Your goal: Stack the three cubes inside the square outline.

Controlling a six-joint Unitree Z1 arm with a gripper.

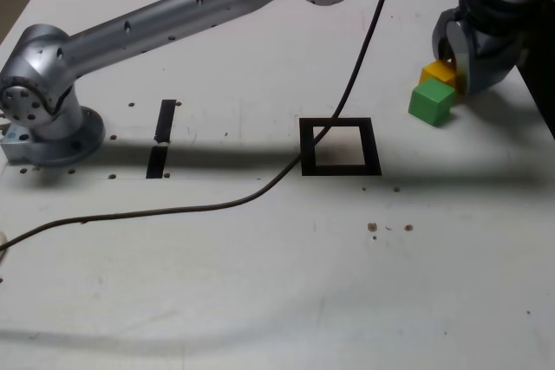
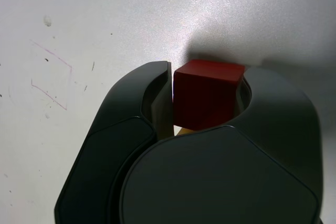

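In the wrist view a red cube (image 2: 209, 90) sits clamped between the dark jaws of my gripper (image 2: 206, 106), which is shut on it. A sliver of the yellow cube (image 2: 184, 129) shows just beneath. In the exterior view my gripper (image 1: 460, 62) is low at the far right of the white table, right beside the yellow cube (image 1: 436, 72); the red cube is hidden there. The green cube (image 1: 431, 101) rests on the table touching the yellow one's front. The square outline (image 1: 308, 146), black with a white centre, lies empty to the exterior view's left of the cubes.
A black cable (image 1: 347, 97) runs down from the arm, crosses the square's corner and trails to the exterior view's left edge. Two short black tape strips (image 1: 163, 138) lie near the arm's base (image 1: 43, 123). The table's right edge (image 1: 539, 110) is close behind the gripper.
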